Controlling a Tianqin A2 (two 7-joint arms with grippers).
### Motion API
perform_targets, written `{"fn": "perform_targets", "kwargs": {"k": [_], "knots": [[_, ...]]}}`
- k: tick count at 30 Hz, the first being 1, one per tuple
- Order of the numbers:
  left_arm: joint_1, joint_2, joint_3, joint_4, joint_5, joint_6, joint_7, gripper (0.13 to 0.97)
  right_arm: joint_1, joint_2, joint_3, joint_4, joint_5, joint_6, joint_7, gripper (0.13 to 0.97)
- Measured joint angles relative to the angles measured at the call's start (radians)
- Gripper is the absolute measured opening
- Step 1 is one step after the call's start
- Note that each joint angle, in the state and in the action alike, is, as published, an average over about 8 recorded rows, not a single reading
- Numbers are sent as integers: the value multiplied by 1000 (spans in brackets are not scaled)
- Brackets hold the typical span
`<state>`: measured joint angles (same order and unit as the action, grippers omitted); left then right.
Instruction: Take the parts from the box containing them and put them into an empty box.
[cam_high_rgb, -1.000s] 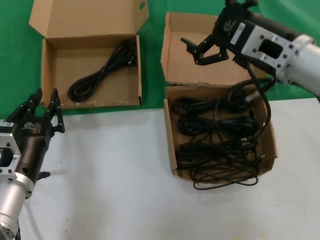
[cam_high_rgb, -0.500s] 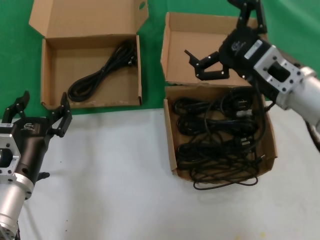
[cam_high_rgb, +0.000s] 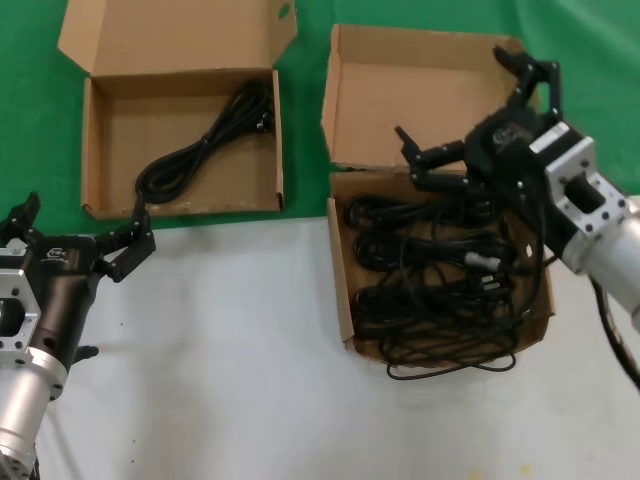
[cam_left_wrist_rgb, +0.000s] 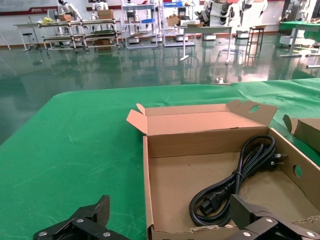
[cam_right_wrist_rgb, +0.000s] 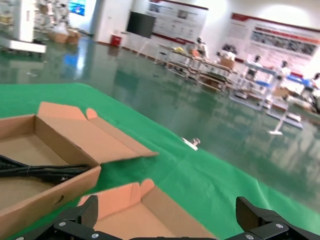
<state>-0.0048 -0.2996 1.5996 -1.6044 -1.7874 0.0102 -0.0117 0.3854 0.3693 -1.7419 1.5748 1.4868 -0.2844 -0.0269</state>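
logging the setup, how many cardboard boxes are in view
2. One brown corrugated cardboard box on the left holds a single black cable bundle; the other brown cardboard box on the right holds tangled black cables.

You get bright, even overhead light, soft short shadows under both cartons, ceiling glare streaking the glossy floor (cam_left_wrist_rgb: 100, 60) in both wrist views, distant workshop background slightly soft
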Motion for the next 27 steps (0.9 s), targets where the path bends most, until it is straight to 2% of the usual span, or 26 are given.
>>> {"fn": "perform_targets", "kwargs": {"k": [7, 16, 27], "knots": [[1, 0, 0, 1, -3, -2, 2, 854, -79, -14, 29, 5, 64, 58, 6, 966], [2, 0, 0, 2, -6, -5, 6, 942, -179, -32, 66, 12, 145, 132, 13, 966], [4, 0, 0, 3, -10, -8, 9, 966, -301, -54, 111, 20, 245, 222, 21, 966]]}}
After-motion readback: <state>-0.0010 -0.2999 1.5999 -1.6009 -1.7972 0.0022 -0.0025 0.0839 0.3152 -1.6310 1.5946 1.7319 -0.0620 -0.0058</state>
